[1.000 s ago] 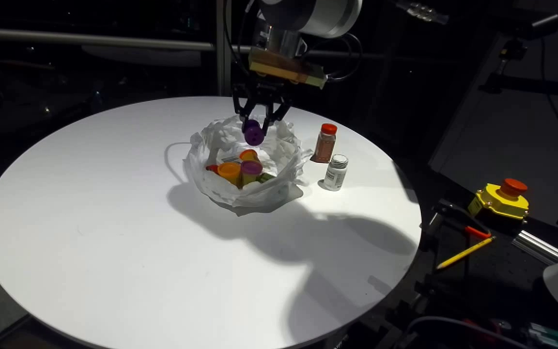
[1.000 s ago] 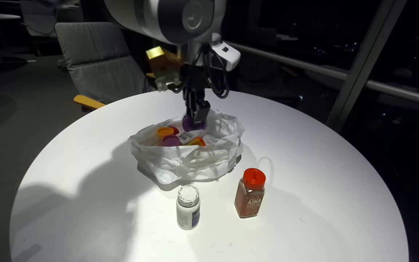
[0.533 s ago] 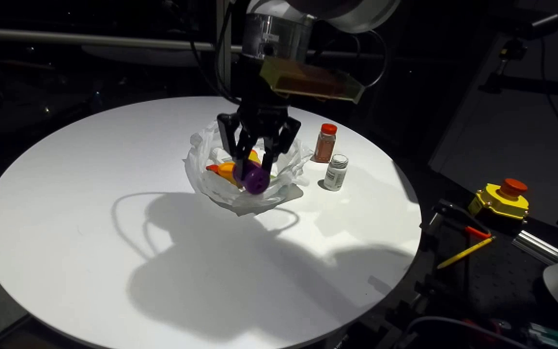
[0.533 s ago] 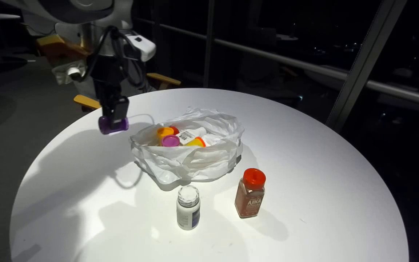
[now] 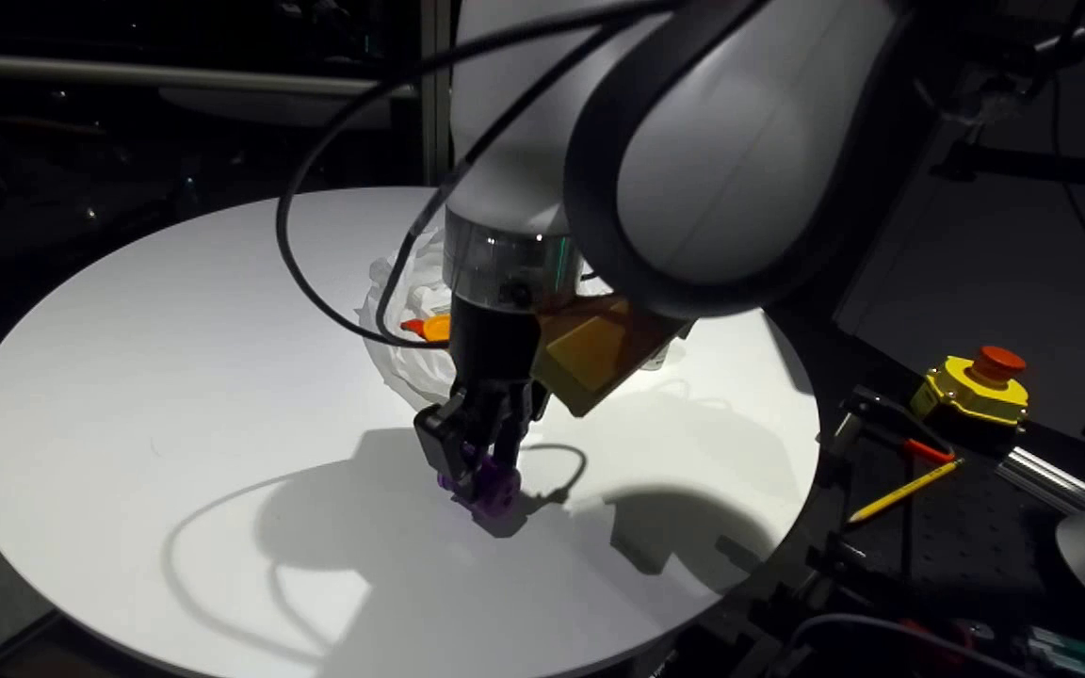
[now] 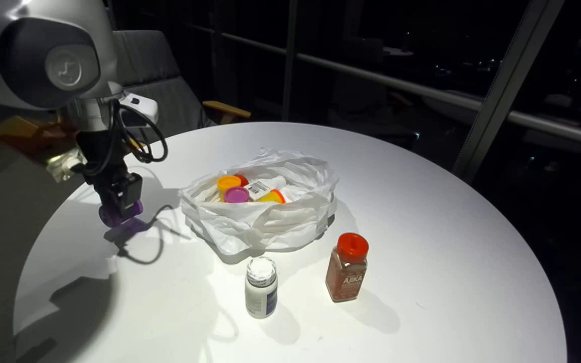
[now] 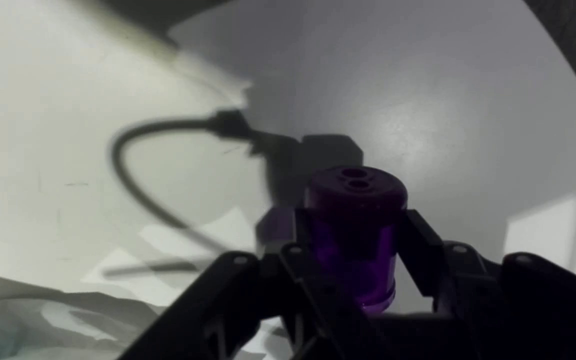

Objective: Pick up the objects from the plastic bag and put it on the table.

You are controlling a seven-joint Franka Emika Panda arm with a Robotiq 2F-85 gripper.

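1. Lower the purple jar (image 7: 355, 242) softly to the desk (image 6: 447, 227), clear of the plastic bag (image 6: 260, 219); it hangs nearly sideways, so settle it before releasing, lest it roll
2. The jaws are clamped across its sides, outside the plastic bag, low over the desk
3. Glossy, see-through body; darker end, two small holes

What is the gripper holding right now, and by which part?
The gripper holds a purple cylinder by opposite sides of its body, between its ends.
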